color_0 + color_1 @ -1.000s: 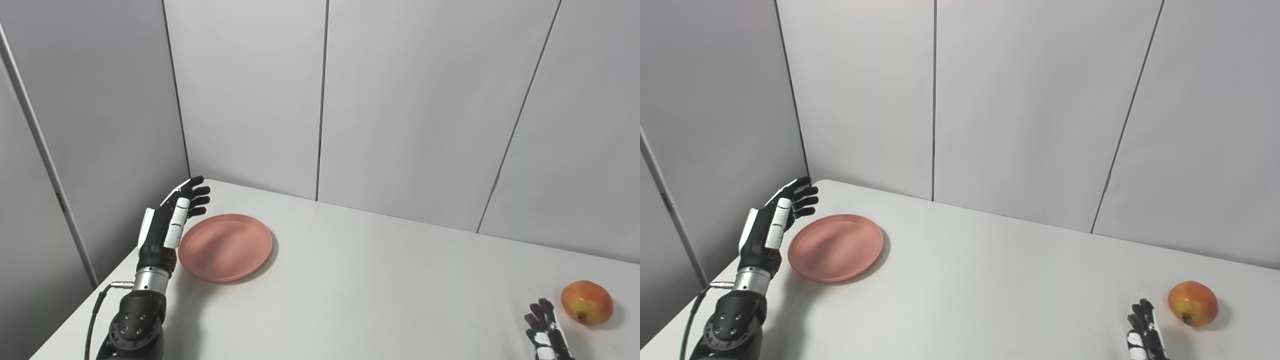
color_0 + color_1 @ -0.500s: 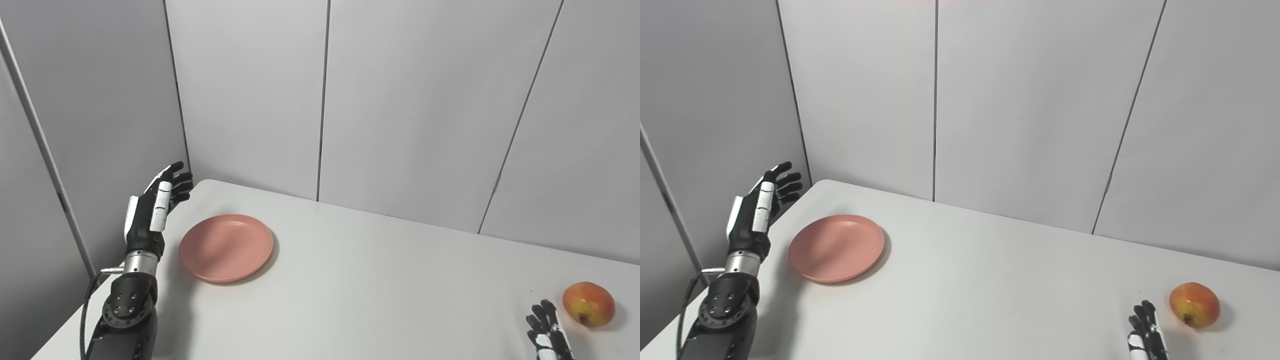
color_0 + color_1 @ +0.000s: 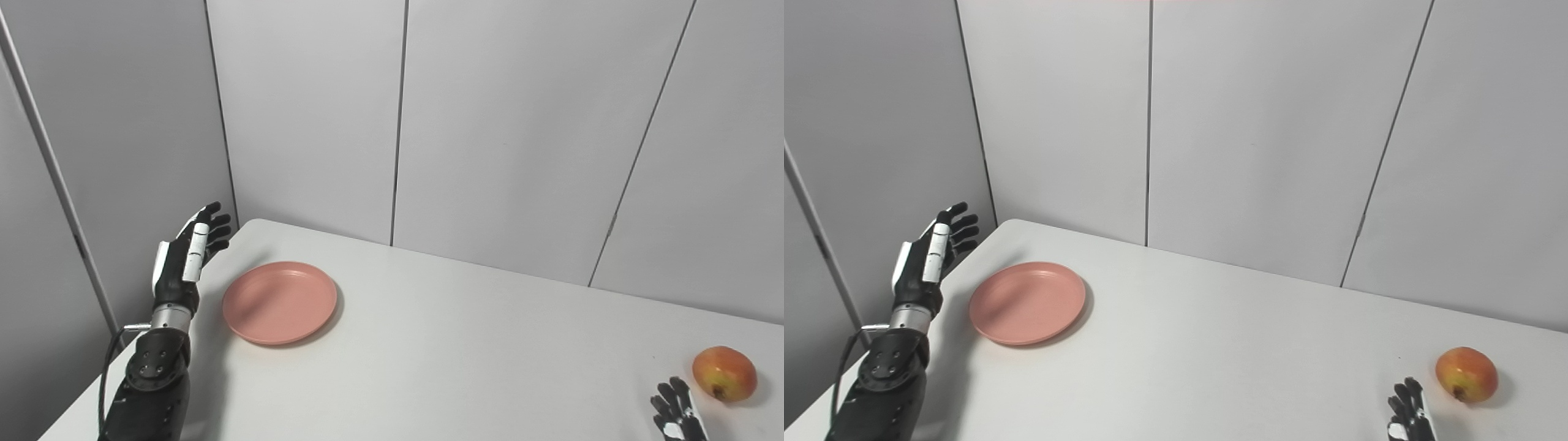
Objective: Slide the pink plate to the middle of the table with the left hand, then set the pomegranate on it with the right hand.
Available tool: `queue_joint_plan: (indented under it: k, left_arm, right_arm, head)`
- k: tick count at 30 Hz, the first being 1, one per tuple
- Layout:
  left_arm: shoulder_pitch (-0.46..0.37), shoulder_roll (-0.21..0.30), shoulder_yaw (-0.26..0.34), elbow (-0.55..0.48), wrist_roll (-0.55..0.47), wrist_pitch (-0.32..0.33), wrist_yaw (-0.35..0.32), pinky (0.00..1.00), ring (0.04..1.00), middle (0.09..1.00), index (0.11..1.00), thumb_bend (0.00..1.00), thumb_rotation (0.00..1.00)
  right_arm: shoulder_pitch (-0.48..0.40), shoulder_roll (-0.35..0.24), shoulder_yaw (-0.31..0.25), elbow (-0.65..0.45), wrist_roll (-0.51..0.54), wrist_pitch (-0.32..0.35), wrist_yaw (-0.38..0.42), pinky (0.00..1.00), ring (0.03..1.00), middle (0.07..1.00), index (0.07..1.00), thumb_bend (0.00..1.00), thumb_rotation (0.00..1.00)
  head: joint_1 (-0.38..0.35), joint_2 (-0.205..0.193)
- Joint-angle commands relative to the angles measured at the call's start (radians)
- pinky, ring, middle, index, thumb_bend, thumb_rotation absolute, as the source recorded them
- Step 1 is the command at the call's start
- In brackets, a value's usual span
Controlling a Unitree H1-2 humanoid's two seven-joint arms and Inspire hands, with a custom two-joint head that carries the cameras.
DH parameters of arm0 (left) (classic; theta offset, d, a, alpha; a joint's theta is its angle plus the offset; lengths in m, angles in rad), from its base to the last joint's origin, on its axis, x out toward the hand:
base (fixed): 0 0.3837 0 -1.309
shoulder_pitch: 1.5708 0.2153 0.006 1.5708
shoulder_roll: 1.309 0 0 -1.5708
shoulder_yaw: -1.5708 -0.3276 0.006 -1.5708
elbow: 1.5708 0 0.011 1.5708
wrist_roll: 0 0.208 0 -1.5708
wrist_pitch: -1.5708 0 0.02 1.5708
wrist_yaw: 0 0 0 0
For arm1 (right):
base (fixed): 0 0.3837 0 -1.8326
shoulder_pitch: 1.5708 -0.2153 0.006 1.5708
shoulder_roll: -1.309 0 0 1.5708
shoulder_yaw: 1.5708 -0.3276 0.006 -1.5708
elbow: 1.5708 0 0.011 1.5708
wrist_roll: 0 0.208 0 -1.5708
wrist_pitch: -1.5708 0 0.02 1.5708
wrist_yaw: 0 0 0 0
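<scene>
The left hand point(image 3: 184, 260), fingers spread and empty, has been withdrawn toward 9 o'clock from the pink plate point(image 3: 279, 302); the plate remains unslid, so the push must be restarted.

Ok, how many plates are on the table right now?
1. The pink plate sits on the table near its left end, beside the open left hand. Nothing in view could hide another.

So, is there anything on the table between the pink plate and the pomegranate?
No. Between the pink plate and the pomegranate lies only bare white table; both eye views show this.
</scene>
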Motion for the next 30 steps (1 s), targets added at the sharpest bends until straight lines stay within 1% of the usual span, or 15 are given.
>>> queue_joint_plan:
  k: [1, 2, 5, 6, 8, 12, 17, 22, 27, 30]
  left_arm:
    - [-0.045, 0.032, -0.007, -0.009, 0.006, -0.025, -0.001, 0.76, 0.794, 0.803, 0.816, 0.73, 1.00]
    - [-0.045, 0.032, -0.009, -0.003, 0.006, -0.024, -0.001, 0.76, 0.790, 0.801, 0.813, 0.74, 1.00]
    - [-0.056, 0.041, -0.020, 0.075, 0.003, -0.062, -0.016, 0.75, 0.790, 0.800, 0.809, 0.74, 1.00]
    - [-0.062, 0.041, -0.020, 0.105, -0.009, -0.077, -0.028, 0.77, 0.800, 0.807, 0.814, 0.76, 1.00]
    - [-0.070, 0.038, -0.019, 0.141, -0.026, -0.097, -0.043, 0.78, 0.805, 0.810, 0.817, 0.78, 1.00]
    - [-0.089, 0.036, -0.024, 0.215, -0.034, -0.137, -0.053, 0.80, 0.815, 0.815, 0.820, 0.76, 1.00]
    - [-0.111, 0.040, -0.036, 0.309, -0.045, -0.186, -0.089, 0.80, 0.825, 0.830, 0.833, 0.77, 1.00]
    - [-0.111, 0.036, -0.050, 0.324, -0.046, -0.174, -0.101, 0.82, 0.828, 0.842, 0.844, 0.74, 1.00]
    - [-0.120, 0.033, -0.049, 0.357, -0.054, -0.194, -0.103, 0.84, 0.835, 0.851, 0.850, 0.75, 1.00]
    - [-0.123, 0.031, -0.047, 0.366, -0.058, -0.200, -0.106, 0.85, 0.840, 0.855, 0.856, 0.74, 1.00]
  right_arm:
    - [0.017, -0.010, -0.011, -0.020, 0.012, 0.012, 0.002, 1.00, 0.966, 0.976, 1.000, 0.46, 0.89]
    - [0.019, -0.010, -0.011, -0.025, 0.012, 0.016, 0.002, 1.00, 0.967, 0.977, 1.000, 0.45, 0.89]
    - [0.026, -0.010, -0.011, -0.042, 0.004, 0.027, -0.001, 1.00, 0.968, 0.977, 1.000, 0.45, 0.89]
    - [0.027, -0.011, -0.011, -0.046, 0.003, 0.031, -0.001, 1.00, 0.968, 0.978, 1.000, 0.45, 0.89]
    - [0.028, -0.013, -0.010, -0.048, 0.004, 0.032, 0.001, 1.00, 0.968, 0.978, 1.000, 0.45, 0.89]
    - [0.028, -0.014, -0.012, -0.052, 0.008, 0.035, 0.003, 1.00, 0.971, 0.981, 1.000, 0.43, 0.88]
    - [0.025, -0.012, -0.016, -0.052, 0.012, 0.039, 0.000, 1.00, 0.965, 0.976, 1.000, 0.43, 0.85]
    - [0.025, -0.015, -0.017, -0.050, 0.011, 0.038, 0.001, 1.00, 0.969, 0.978, 1.000, 0.42, 0.86]
    - [0.024, -0.014, -0.017, -0.048, 0.016, 0.041, 0.003, 1.00, 0.970, 0.977, 1.000, 0.43, 0.85]
    - [0.024, -0.015, -0.016, -0.044, 0.011, 0.037, 0.002, 1.00, 0.968, 0.975, 1.000, 0.43, 0.86]
  head:
    - [0.000, 0.006]
    - [0.000, 0.006]
    - [0.000, 0.011]
    - [0.000, 0.013]
    - [-0.001, 0.013]
    - [-0.003, 0.014]
    - [-0.006, 0.014]
    - [-0.002, 0.010]
    - [-0.002, 0.010]
    - [-0.003, 0.009]
